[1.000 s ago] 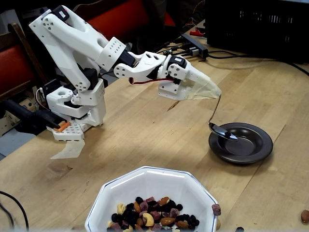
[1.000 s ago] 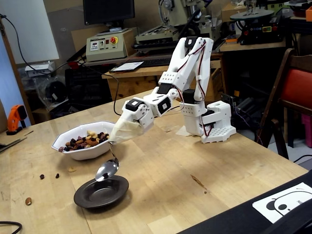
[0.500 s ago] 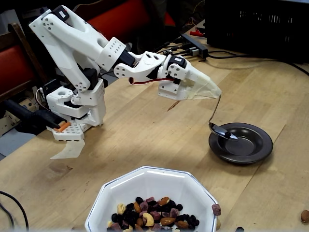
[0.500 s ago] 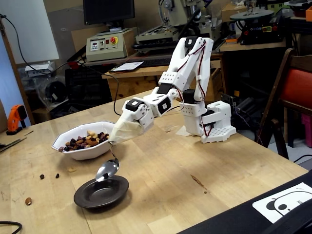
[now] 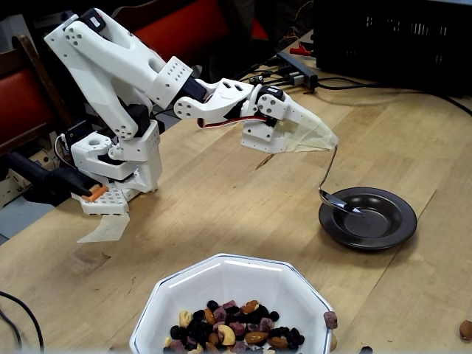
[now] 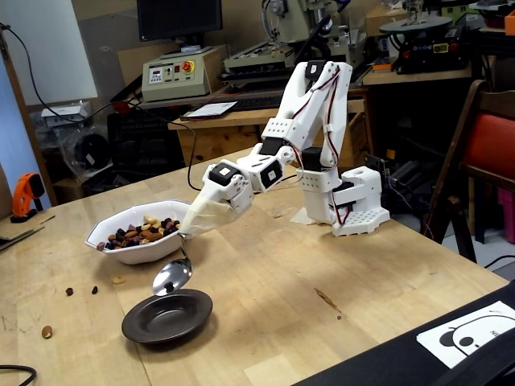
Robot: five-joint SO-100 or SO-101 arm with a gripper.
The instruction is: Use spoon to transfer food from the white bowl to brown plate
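Observation:
My gripper (image 5: 330, 141) (image 6: 187, 232), wrapped in a pale translucent cover, is shut on the thin handle of the silver spoon (image 5: 341, 202) (image 6: 171, 276). The spoon hangs down from it, its oval bowl just above the near-left part of the brown plate (image 5: 403, 221) (image 6: 191, 316). The spoon's bowl holds a dark raisin, and the plate looks bare. The white bowl (image 5: 221, 276) (image 6: 150, 252) holds the food (image 5: 232, 328) (image 6: 142, 232), a heap of raisins, nuts and pink bits. In a fixed view it sits at the front, well apart from the gripper.
The arm's base (image 5: 118, 173) (image 6: 354, 205) stands on the wooden table. Loose food bits lie about: one on the bowl's rim (image 5: 330, 319), an almond (image 5: 465, 330), others (image 6: 47, 330) (image 6: 80, 290). Cables and a black crate (image 5: 391, 37) are at the back.
The wrist has turned slightly, so the spoon's bowl has rolled, lifted a little and shifted towards the white bowl over the plate's edge.

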